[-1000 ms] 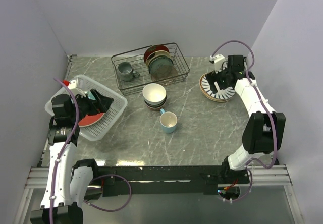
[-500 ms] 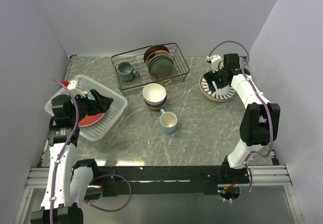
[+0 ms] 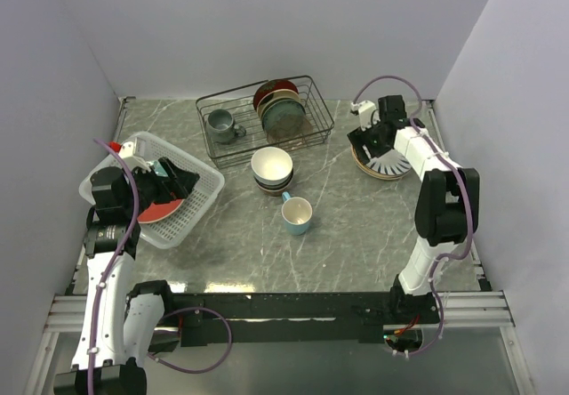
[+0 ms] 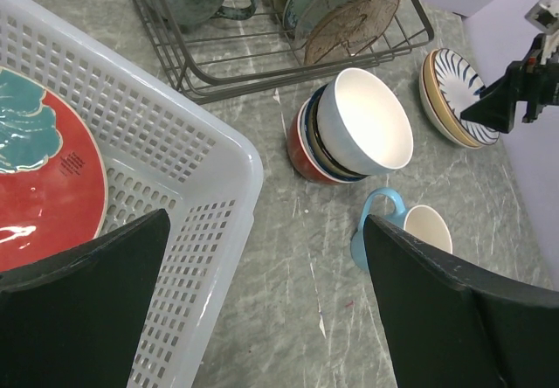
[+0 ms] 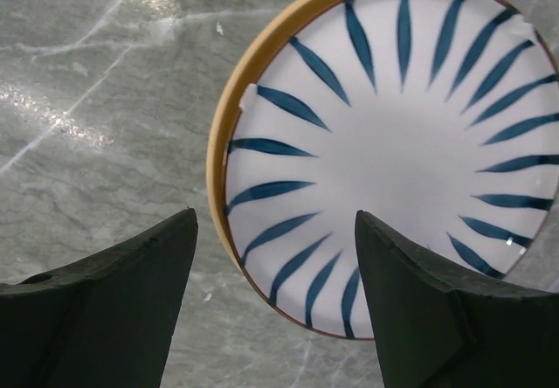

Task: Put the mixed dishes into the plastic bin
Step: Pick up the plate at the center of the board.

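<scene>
The plastic bin (image 3: 197, 213) sits at the left with a teal-floral red-rimmed plate (image 3: 160, 208) lying in it. My left gripper (image 3: 180, 181) hangs open over the bin's right end, holding nothing. In the left wrist view, the bin wall (image 4: 166, 143) and the plate (image 4: 44, 169) lie under my left gripper (image 4: 266, 309). A white plate with dark radial stripes (image 5: 393, 161) rests on a tan plate (image 5: 229, 117) at the far right. My right gripper (image 5: 275, 274) is open, still above the left rim of these plates. Stacked bowls (image 3: 272, 168) and a light blue mug (image 3: 297, 215) stand mid-table.
A black wire rack (image 3: 311, 133) at the back holds a grey mug (image 3: 222, 126) and upright plates (image 3: 280, 106). Purple walls close in the left, back and right sides. The table is grey marble (image 3: 356, 226).
My right gripper has moved left across the striped plate to its left rim, and its jaws have narrowed a little. The left arm has stayed still.
</scene>
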Action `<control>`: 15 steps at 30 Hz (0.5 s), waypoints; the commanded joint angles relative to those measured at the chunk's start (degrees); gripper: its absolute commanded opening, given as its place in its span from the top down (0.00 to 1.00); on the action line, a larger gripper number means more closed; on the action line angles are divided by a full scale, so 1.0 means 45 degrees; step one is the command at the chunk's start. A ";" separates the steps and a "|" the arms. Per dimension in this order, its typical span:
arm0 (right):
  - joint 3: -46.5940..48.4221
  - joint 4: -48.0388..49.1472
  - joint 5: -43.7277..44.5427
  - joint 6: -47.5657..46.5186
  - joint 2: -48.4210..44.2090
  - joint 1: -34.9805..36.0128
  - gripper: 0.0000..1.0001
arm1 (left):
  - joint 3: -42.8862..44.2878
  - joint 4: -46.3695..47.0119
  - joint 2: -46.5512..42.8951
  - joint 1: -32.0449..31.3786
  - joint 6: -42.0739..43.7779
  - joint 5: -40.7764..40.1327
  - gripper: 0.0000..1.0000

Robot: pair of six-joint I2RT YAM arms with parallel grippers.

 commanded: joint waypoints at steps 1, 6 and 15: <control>0.0732 0.0111 0.0234 0.0349 0.0270 0.0153 0.22 | -0.0027 0.0247 -0.0072 -0.0032 0.0195 -0.0007 0.01; 0.0967 -0.0065 0.0332 0.0388 0.0603 0.0173 0.27 | -0.0046 0.0247 -0.0072 -0.0032 0.0195 0.0012 0.01; 0.1046 -0.0123 0.0450 0.0428 0.0720 0.0153 0.32 | -0.0046 0.0267 -0.0072 -0.0032 0.0195 0.0032 0.01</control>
